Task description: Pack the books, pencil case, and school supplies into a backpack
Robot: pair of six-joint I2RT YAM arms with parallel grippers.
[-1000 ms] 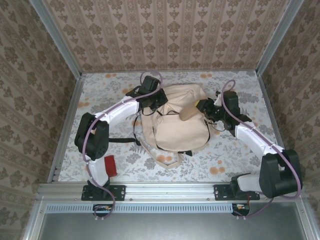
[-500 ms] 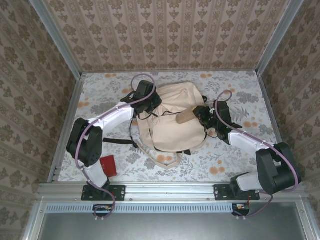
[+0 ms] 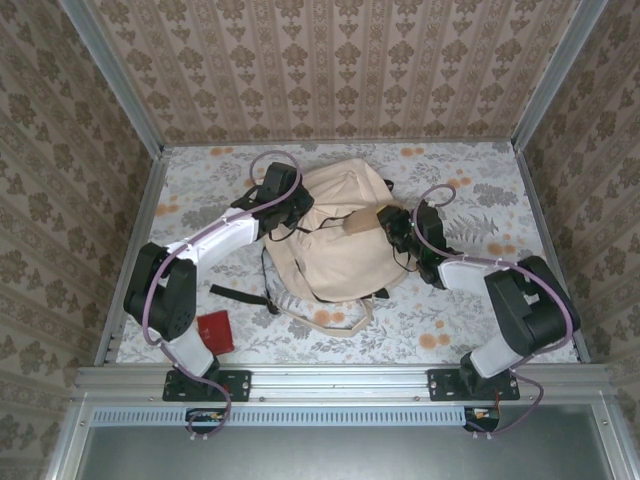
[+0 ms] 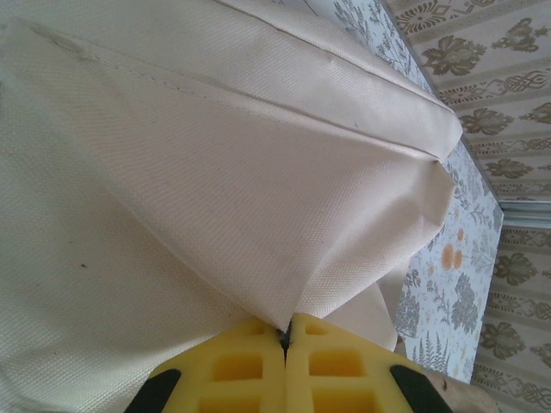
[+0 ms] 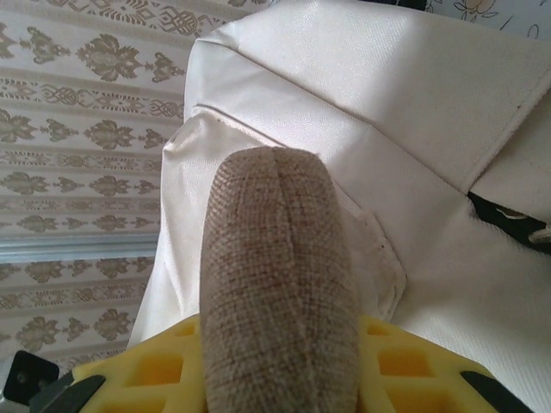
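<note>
The cream backpack lies in the middle of the table, its canvas close up in the left wrist view. My left gripper is at its upper left edge, and the yellow fingers are shut on a pinched fold of the fabric. My right gripper is at the bag's right side, shut on the tan pencil case, which sticks out over the bag. In the right wrist view the pencil case points at the backpack. The small red school supplies item lies near the left arm's base. The books are out of view.
A black strap trails left of the bag, and a beige strap loops toward the near edge. Patterned walls close the table in on three sides. A metal rail runs along the front.
Both grippers have shifted left. The backpack's top has been pulled left and toward the back wall, and the pencil case has moved further over the bag.
</note>
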